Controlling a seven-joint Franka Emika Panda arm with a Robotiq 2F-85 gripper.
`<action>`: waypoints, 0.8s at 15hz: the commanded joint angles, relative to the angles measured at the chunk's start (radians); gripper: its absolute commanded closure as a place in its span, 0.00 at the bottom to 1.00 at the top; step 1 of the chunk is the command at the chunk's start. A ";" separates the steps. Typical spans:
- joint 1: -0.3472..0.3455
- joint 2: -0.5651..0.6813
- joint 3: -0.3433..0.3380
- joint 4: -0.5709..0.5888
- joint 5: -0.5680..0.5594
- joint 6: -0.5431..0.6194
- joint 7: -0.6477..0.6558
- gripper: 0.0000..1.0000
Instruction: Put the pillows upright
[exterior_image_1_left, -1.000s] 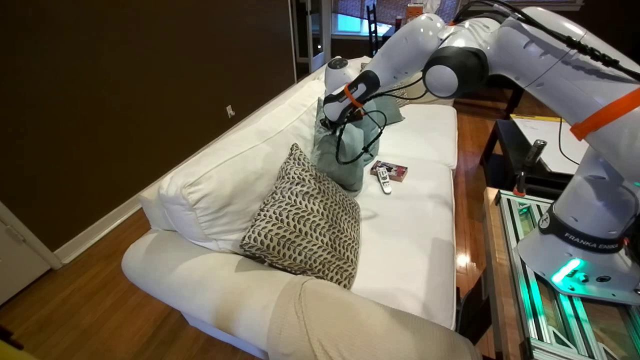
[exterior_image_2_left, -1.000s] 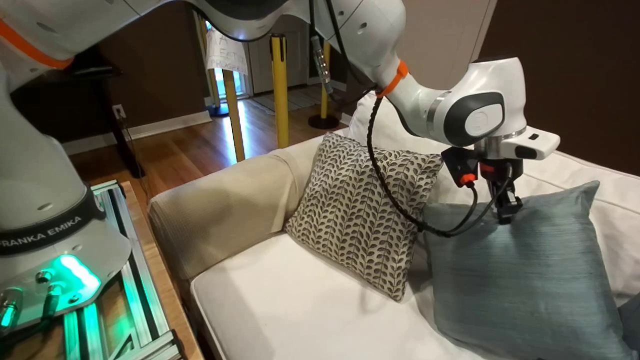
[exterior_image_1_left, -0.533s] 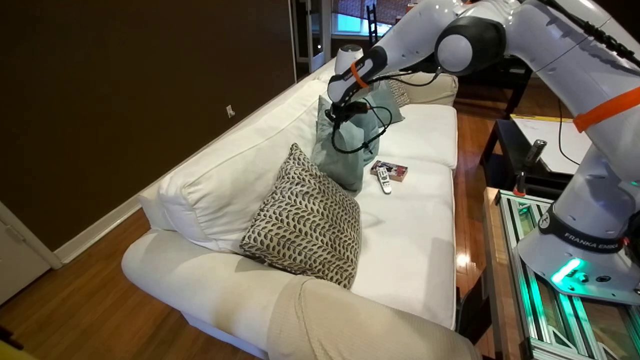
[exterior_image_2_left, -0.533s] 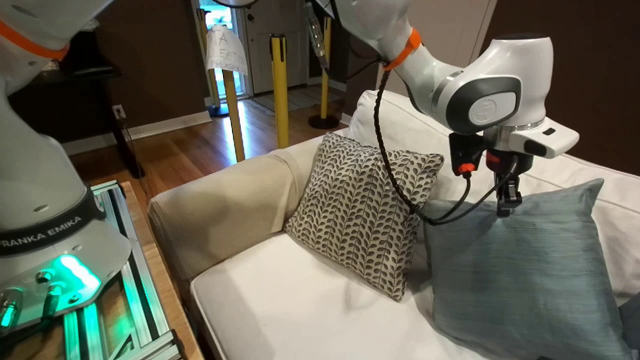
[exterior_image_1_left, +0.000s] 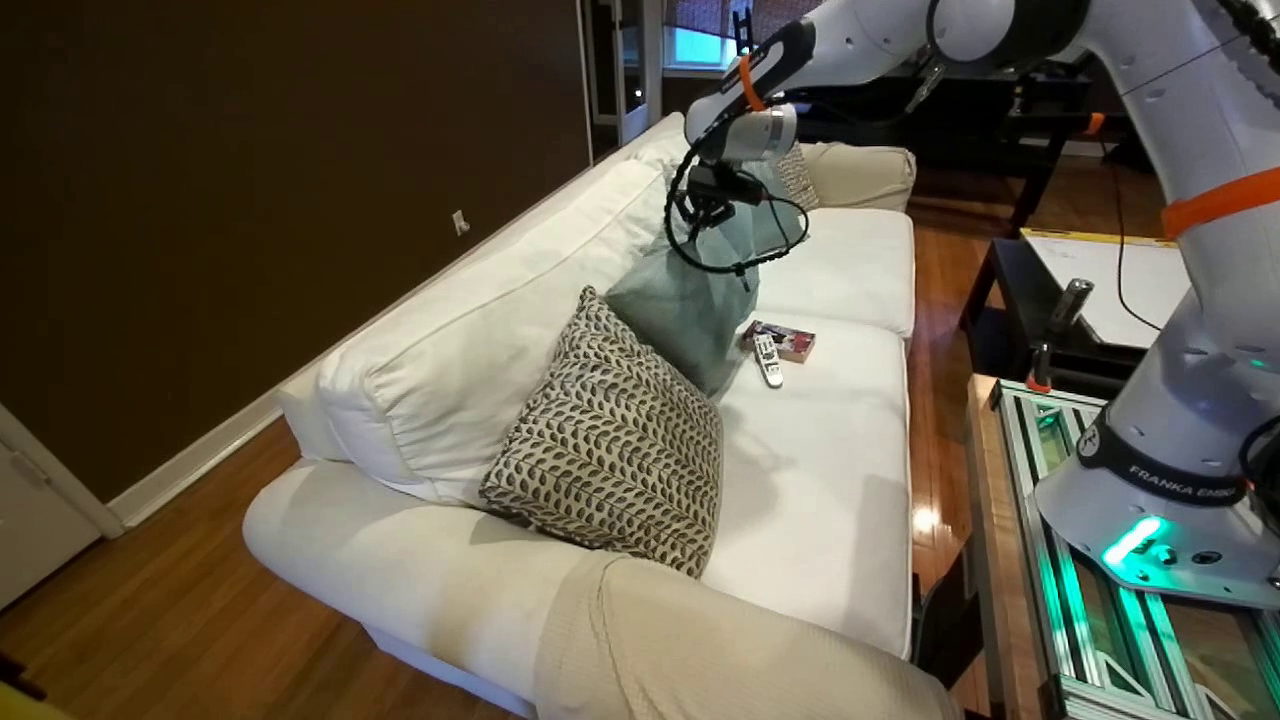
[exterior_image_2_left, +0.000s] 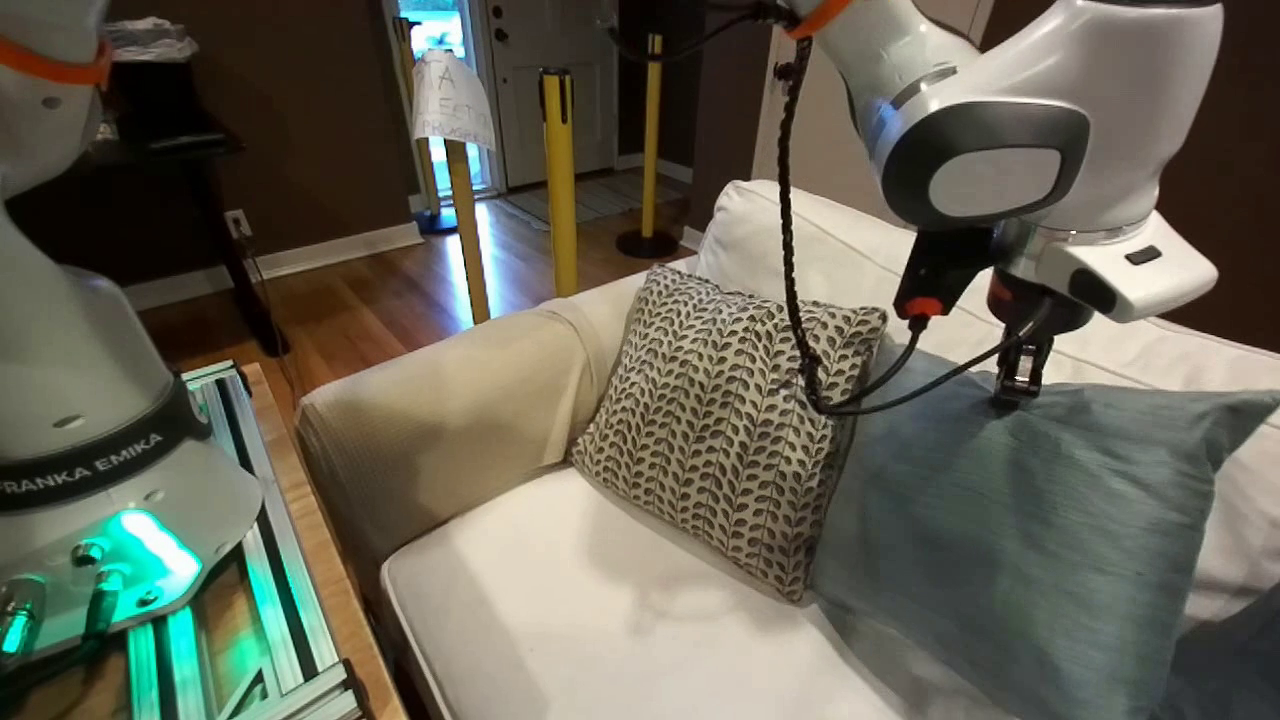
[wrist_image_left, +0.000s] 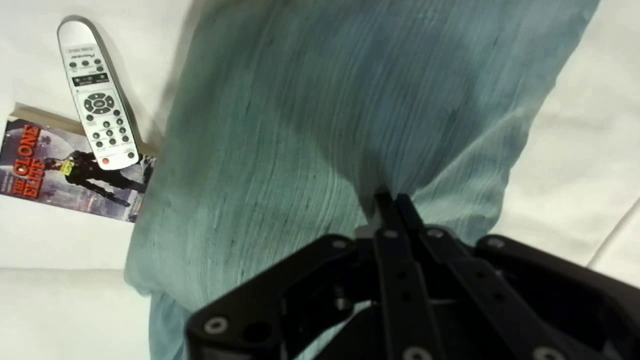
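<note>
While the black gripper (wrist_image_left: 394, 199) hangs above the seat of the white fabric sofa (exterior_image_1_left: 830, 520), its fingers are clenched on a fold in the upper part of the plain light teal square throw pillow (exterior_image_2_left: 1010, 520), creases running out from the tips in the wrist view. That pillow leans by the seat's back edge, next along from the cream square pillow with rows of black leaves (exterior_image_2_left: 720, 420), which rests in the back corner by the beige-covered arm (exterior_image_2_left: 450, 430). The teal one is tilted: in an exterior view its pointed upper corner (exterior_image_2_left: 1240, 410) aims away from the leafy pillow; being square, its sides look much alike in length. The two overlap in both exterior views, but whether they touch cannot be told. From the wrist comes clearer detail: a slim silver plastic remote (wrist_image_left: 97, 95) lies partly across a paperback book (wrist_image_left: 75, 172) lettered The Clone Elite, which reaches the teal pillow's edge in that view. An exterior view adds a second patterned pillow (exterior_image_1_left: 797, 178), mostly hidden, by the far beige arm (exterior_image_1_left: 865, 175). White seat spreads from the near pillows to the front edge, and past it brown wood floor (exterior_image_1_left: 940, 430) runs along the wood-edged bench (exterior_image_1_left: 1003, 520).
</note>
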 joint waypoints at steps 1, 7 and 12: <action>-0.081 -0.124 0.075 -0.102 0.142 -0.033 -0.108 0.99; -0.174 -0.078 0.136 -0.048 0.342 -0.139 -0.297 0.99; -0.148 0.003 0.092 0.019 0.316 -0.203 -0.326 0.59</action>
